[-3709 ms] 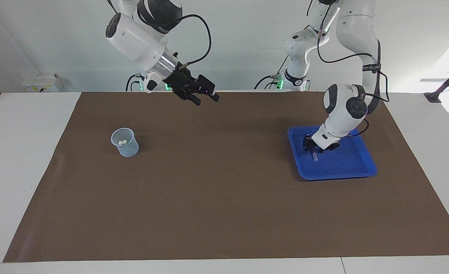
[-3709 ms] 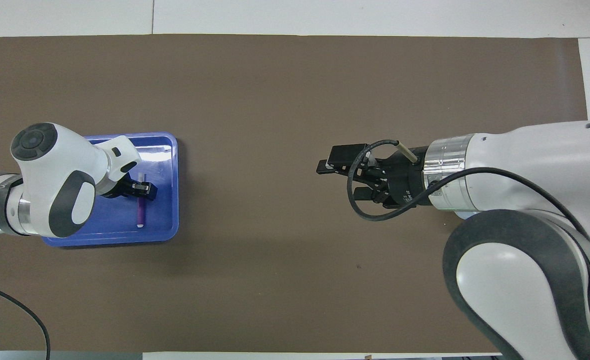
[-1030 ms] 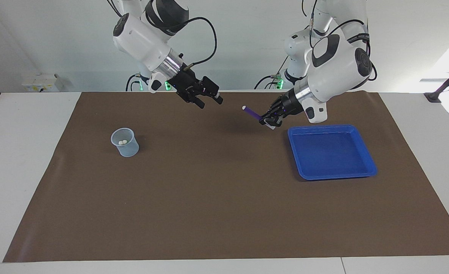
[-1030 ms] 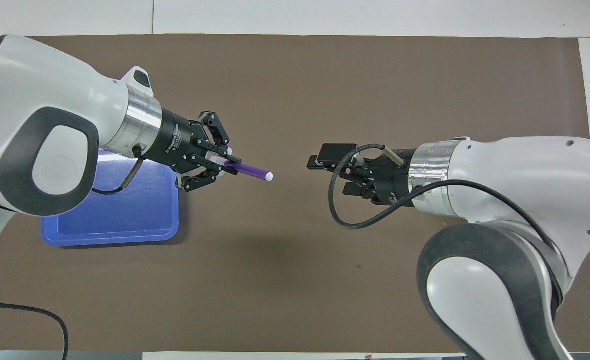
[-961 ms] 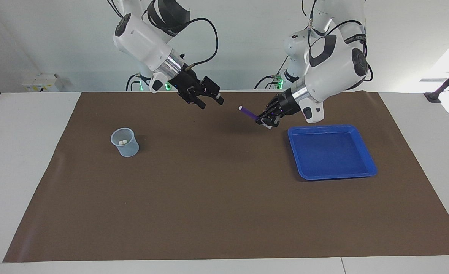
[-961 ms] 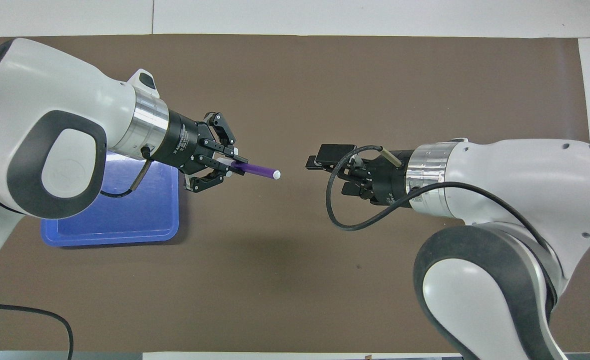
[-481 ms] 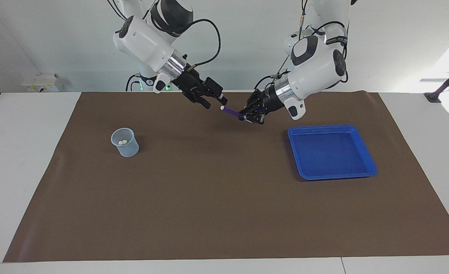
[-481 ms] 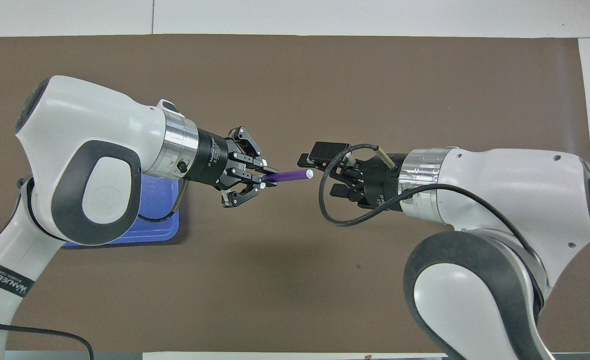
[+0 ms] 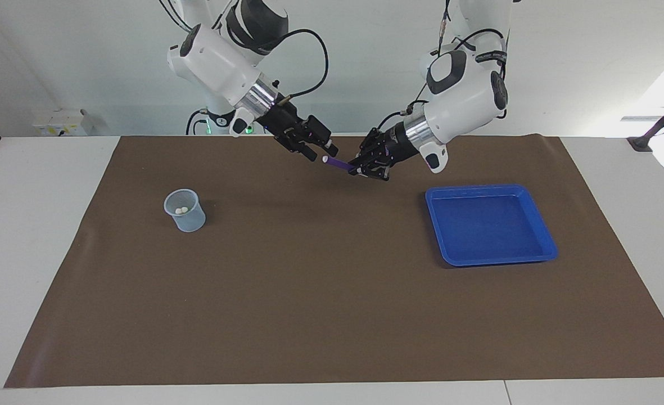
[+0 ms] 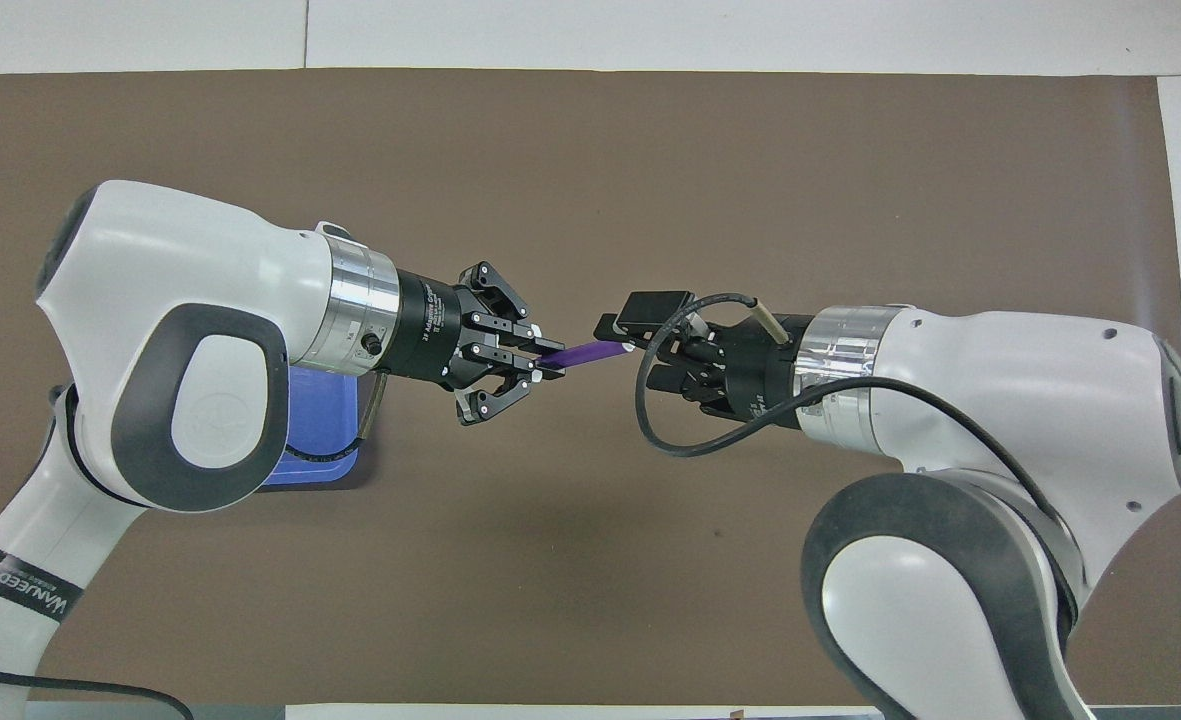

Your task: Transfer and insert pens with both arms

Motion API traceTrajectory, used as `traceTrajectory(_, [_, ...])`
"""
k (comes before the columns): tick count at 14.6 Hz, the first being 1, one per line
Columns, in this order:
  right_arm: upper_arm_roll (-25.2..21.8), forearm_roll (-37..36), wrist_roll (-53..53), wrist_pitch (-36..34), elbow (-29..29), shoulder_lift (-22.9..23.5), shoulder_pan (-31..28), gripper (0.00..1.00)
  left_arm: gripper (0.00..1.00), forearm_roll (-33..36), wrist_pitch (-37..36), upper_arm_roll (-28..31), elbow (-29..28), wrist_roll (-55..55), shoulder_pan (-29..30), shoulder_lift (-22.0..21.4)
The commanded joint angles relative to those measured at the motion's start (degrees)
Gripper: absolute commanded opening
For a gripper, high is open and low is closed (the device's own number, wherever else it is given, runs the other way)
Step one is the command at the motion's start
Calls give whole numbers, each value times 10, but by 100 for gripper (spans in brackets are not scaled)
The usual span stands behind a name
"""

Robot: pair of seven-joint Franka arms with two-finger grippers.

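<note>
One slim purple marker pen [image 9: 340, 163] with a pale end cap is showing, along with one clear plastic cup [image 9: 185, 210], one shallow blue plastic tray [image 9: 490, 225] and two big white arms, all over one desk [image 9: 39, 225] covered by a brown mat [image 9: 332, 292]. The left hand [image 9: 360, 167] is gripping the pen over the mat's middle. The right hand [image 9: 323, 153] is standing partly open around the pen's pale tip. Two pale caps [image 9: 181, 210] are sitting inside the cup.

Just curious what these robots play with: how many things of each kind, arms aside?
Purple marker pen, held in the air: 1
Clear plastic cup: 1
Whitish pen caps showing in it: 2
Blue plastic tray: 1
Total: 5
</note>
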Motion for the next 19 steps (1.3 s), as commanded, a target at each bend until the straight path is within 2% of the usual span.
traceTrajectory(1, [1, 13, 4, 11, -16, -15, 1, 69, 0, -27, 11, 4, -22, -5, 4, -28])
traceTrajectory(4, [1, 13, 4, 13, -16, -15, 1, 67, 0, -29, 17, 3, -29, -8, 4, -32])
traceTrajectory(10, [2, 13, 5, 17, -16, -14, 1, 58, 0, -40, 30, 3, -33, -17, 4, -35])
traceTrajectory(19, [1, 14, 5, 22, -12, -7, 8, 58, 0, -48, 43, 3, -37, -20, -3, -36])
